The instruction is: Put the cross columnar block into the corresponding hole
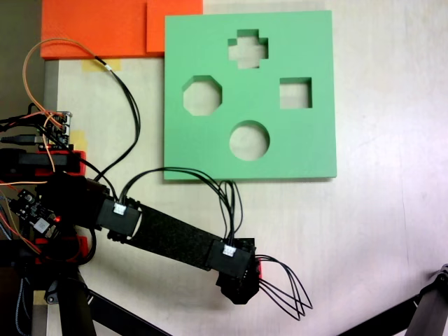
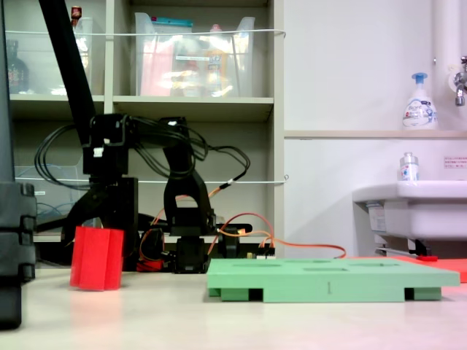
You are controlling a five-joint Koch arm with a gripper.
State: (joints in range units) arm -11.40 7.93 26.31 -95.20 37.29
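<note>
The cross columnar block (image 2: 97, 258), bright red, stands upright on the table, left of the green board (image 2: 332, 278). My gripper (image 2: 109, 219) hangs right over it, its black fingers reaching down behind the block's top. From above, the gripper (image 1: 241, 281) covers the block, leaving a red sliver (image 1: 260, 268) at its right side. Neither fixed view shows how the jaws stand. The corresponding hole (image 1: 248, 49), plus-shaped, lies at the far edge of the green board (image 1: 210, 42), well away from the gripper and empty.
The board also has an octagonal cutout (image 1: 202, 96), a square one (image 1: 295, 93) and a round one (image 1: 249, 140). Orange foam sheets (image 1: 105, 28) lie at the top left. The arm's base and wiring (image 1: 49, 175) sit at the left. A stand leg (image 1: 420, 308) crosses the lower right corner.
</note>
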